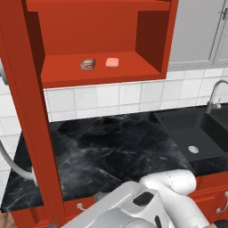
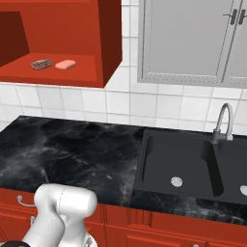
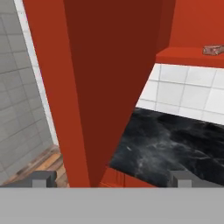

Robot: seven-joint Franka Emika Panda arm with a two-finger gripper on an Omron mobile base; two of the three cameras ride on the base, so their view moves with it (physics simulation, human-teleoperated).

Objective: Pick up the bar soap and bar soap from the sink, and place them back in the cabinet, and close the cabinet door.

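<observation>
Bar soaps shelved, door left to swing

Bar soaps are both on the cabinet (image 1: 151, 40) shelf, so we judge the door to be what remains; we take the cabinet door (image 1: 26, 111) as our landmark. In the left base view it stands wide open, edge-on, tall and upright, its curved silver handle (image 1: 13, 164) on the far face low down; to its right, up on the shelf, lie the brown bar soap (image 1: 87, 65) and then the pink bar soap (image 1: 112, 63), close together but apart; further right and lower sits the sink (image 1: 178, 120), its basin bare but for the drain.

From the hand view the door's edge runs up left of the middle, leaning to the upper left, between the two dark finger tips; the gripper (image 3: 111, 178) is spread wide and pinching nothing; we cannot tell if it touches the door. The door's long axis is vertical and it lies directly ahead of the fingers; we reckon the coming move is to the left, to get round to the door's outer face before pushing it.
</observation>
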